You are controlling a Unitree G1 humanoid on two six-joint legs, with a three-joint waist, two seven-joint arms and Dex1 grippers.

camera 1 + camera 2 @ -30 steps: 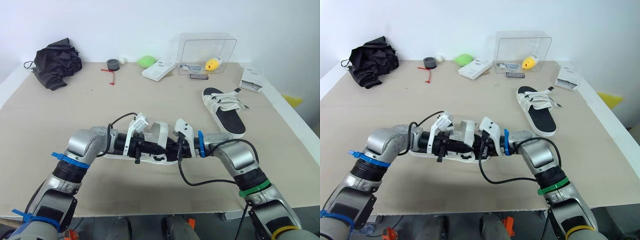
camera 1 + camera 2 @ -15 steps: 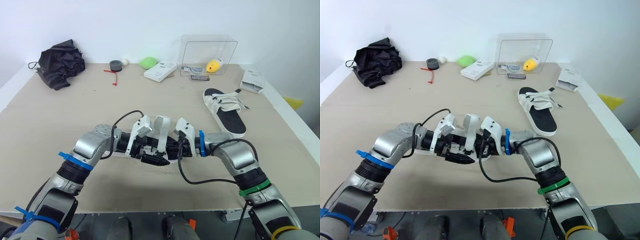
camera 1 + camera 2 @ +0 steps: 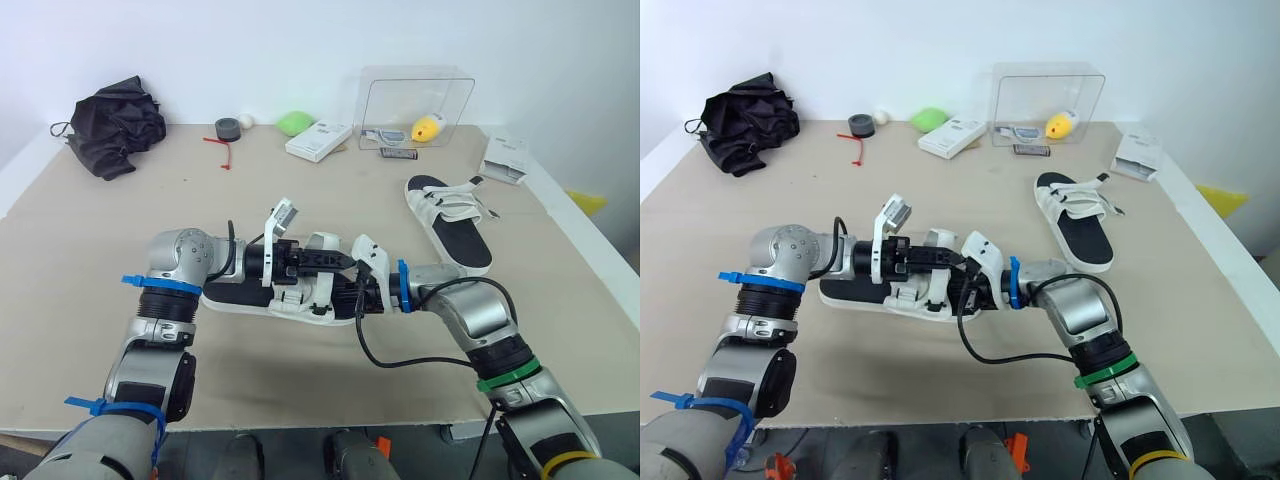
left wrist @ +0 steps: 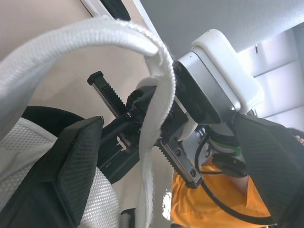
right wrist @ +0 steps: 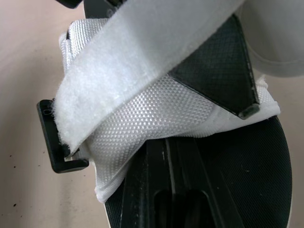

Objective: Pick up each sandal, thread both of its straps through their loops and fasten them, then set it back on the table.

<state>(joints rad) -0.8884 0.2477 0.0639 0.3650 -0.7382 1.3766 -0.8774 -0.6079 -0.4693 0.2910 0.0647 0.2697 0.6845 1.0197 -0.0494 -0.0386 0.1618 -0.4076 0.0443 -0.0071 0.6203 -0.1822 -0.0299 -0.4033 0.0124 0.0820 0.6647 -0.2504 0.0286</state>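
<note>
found near sandal (image 3: 232, 297) lying sole-down on the table (image 3: 100, 230), toward the front edge, between the two grippers. noted left gripper (image 3: 330, 262) extended over the sandal's upper, fingers (image 4: 71, 166) spread well apart and clamping nothing. recorded a loose white strap (image 4: 153, 99) arching up from the sandal and hanging down between those fingers. noted right gripper (image 3: 338, 293) set against the same sandal from the opposite side, close to the left gripper; cannot tell its grip state. recorded in right wrist view the fuzzy strap lying across the white mesh upper (image 5: 156, 118), one end beside a black loop (image 5: 53, 142) at the sandal's edge; cannot tell whether threaded.

found second sandal (image 3: 455, 235) flat on the table, further back on the right and well apart, both straps lying across its upper.

logged along the far edge: black cloth bundle (image 3: 115, 125), tape roll (image 3: 227, 128), green object (image 3: 293, 123), white box (image 3: 318, 140), clear case (image 3: 415, 90) holding a yellow item (image 3: 427, 128).
</note>
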